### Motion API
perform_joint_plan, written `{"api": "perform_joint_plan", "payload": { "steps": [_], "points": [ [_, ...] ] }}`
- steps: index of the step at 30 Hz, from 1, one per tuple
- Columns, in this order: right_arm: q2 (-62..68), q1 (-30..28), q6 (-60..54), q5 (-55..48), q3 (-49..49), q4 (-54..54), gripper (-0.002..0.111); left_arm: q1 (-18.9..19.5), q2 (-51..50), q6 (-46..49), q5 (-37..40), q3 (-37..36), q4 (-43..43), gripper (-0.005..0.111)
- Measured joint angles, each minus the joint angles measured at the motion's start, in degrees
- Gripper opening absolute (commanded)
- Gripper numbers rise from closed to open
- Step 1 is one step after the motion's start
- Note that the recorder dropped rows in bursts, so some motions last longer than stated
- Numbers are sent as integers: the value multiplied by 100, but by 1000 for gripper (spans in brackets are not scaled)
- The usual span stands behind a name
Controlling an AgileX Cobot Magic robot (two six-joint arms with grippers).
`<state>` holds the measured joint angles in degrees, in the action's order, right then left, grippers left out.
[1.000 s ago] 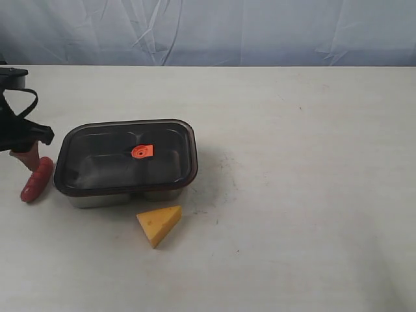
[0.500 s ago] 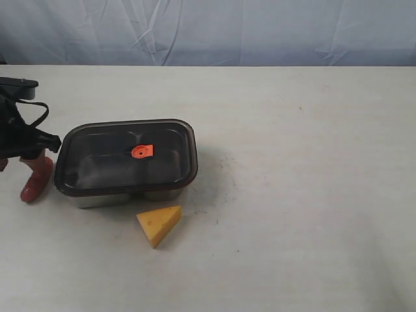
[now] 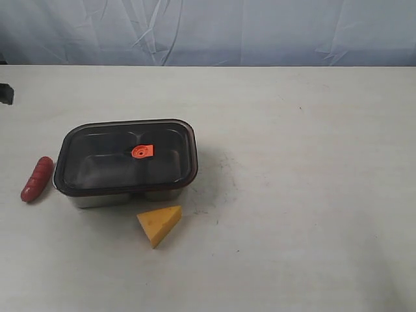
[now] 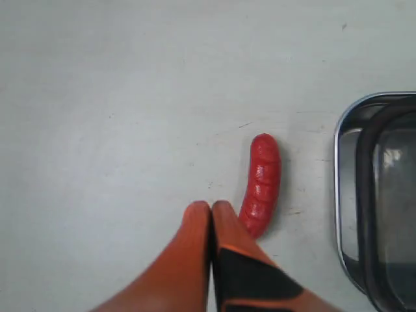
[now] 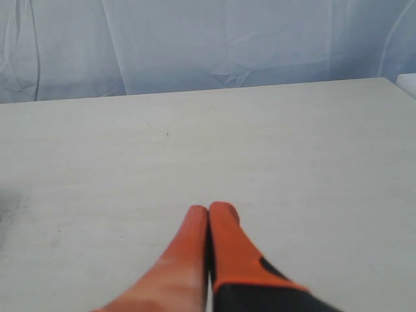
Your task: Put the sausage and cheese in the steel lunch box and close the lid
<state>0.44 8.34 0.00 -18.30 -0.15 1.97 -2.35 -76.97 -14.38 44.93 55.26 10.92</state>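
Observation:
The red sausage [image 3: 36,179] lies on the table just left of the steel lunch box [image 3: 123,195]. The dark lid [image 3: 127,156] with its orange valve tab [image 3: 142,151] sits on top of the box. The yellow cheese wedge [image 3: 159,224] rests in front of the box. In the left wrist view my left gripper [image 4: 211,207] is shut and empty, its tips beside the sausage [image 4: 261,183] and apart from it; the box rim [image 4: 339,188] shows at the side. My right gripper [image 5: 208,209] is shut over bare table, holding nothing. Neither gripper shows in the exterior view.
A dark bit of the left arm [image 3: 5,93] shows at the far left edge of the exterior view. A pale blue cloth backdrop [image 3: 208,32] hangs behind the table's far edge. The white table [image 3: 305,195] stretches to the right of the box.
The left arm, which stood over the sausage beside the box, has pulled back out of the exterior view to the left. The sausage, box, lid and cheese stay put.

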Motion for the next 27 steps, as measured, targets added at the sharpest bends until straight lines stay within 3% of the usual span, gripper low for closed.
{"api": "perform_joint_plan", "payload": {
  "steps": [6, 15, 17, 23, 27],
  "points": [
    [0, 0, 0, 0, 0, -197, -1, 0, 1725, 88, -809, -856, -461, 0],
    [0, 0, 0, 68, 11, -804, -1, 0, 2852, 152, -723, -1280, -456, 0],
    [0, 0, 146, 464, 15, -643, -1, 0, 2853, 162, -685, -1302, -456, 0],
    [-9, 0, 1594, 3220, 10, 1576, -1, 0, 2853, 245, -608, -1311, -456, 0],
    [-9, 0, 3388, 3606, 10, 1541, -1, 0, 2853, 280, -608, -1311, -467, 0]
  ]
}}
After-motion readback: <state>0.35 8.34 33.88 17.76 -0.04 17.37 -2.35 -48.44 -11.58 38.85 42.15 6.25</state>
